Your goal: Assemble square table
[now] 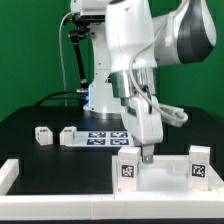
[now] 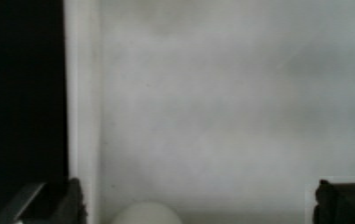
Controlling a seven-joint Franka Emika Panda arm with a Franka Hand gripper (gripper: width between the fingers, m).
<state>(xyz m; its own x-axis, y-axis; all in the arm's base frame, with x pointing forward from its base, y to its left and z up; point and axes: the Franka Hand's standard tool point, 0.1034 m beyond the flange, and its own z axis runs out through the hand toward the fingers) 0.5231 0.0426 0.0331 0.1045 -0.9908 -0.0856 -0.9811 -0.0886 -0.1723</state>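
Two tagged legs [image 1: 128,167] stand on the white square tabletop [image 1: 162,180] at the near edge of the black surface [image 1: 30,155], probably light, stiff, slick plastic, best pinched across a leg or slab edge; fingers [image 1: 147,152] hover spread wide, empty, just above it.

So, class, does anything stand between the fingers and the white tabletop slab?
Nothing visible does. The open fingers hang right over the slab. The wrist view shows mostly its bare white surface between them.
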